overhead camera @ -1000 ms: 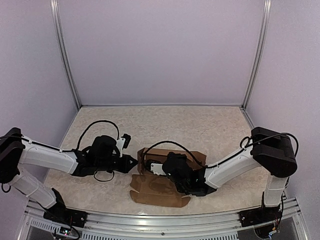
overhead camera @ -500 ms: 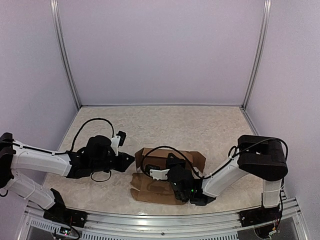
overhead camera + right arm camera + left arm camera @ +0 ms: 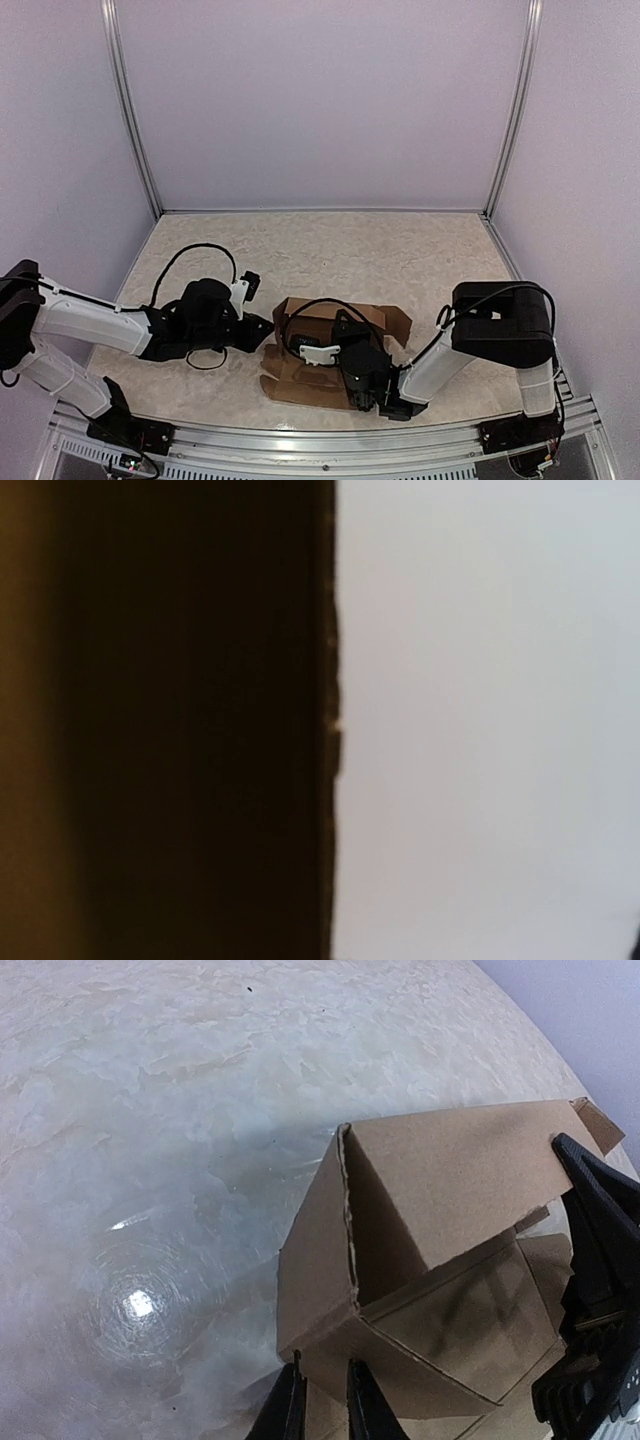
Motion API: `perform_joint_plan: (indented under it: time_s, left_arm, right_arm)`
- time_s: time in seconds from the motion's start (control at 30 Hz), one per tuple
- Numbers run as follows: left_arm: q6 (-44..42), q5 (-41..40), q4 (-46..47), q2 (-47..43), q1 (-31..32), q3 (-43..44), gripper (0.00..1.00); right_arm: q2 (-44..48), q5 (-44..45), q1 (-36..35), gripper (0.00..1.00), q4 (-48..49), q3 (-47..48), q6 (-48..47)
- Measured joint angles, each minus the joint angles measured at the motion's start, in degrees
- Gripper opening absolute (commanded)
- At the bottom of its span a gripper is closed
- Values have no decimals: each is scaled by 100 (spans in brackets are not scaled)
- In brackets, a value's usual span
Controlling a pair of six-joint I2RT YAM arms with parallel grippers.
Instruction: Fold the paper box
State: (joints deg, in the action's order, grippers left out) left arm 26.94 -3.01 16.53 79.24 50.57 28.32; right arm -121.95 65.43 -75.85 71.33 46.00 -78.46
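Since a moment ago the left arm (image 3: 95, 318) has hardly moved, and the right arm (image 3: 500, 330) has bent lower, with its big black joint nearer to the middle. On the left, the left arm lies low across the table (image 3: 380, 250) and reaches to the right. The left gripper (image 3: 264, 331) has its tip right at the left wall of the brown box (image 3: 385, 318). In the left wrist view its two fingers (image 3: 286, 1410) are a little open, with a clear gap between them, down by the bottom corner of that wall. I cannot tell if any cardboard is caught in the gap. The box sits in the near middle of the table, between the two arms. Its left wall stands up, and its back wall stands up too but leans a little. A flat flap (image 3: 290, 385) lies on the table on the near side. Next comes the right gripper (image 3: 358, 378), which is down on top of the box, over the flat part. Its fingers are hidden under its own black body, so I cannot tell if they are spread or pressed together. The right wrist view is a blur, dark brown cardboard on the left and pale wall on the right. A black cable (image 3: 310, 305) loops over the box.
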Motion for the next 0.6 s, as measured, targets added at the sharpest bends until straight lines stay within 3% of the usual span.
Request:
perform_joint_plan:
  time_s: [0.13, 0.6]
  left_arm:
    - [-4, 22, 50, 107, 24, 0, 17]
    - [-195, -52, 59, 522, 138, 323, 48]
  right_arm:
    - [0, 20, -17, 0, 17, -24, 9]
    - [0, 46, -44, 0, 55, -90, 186]
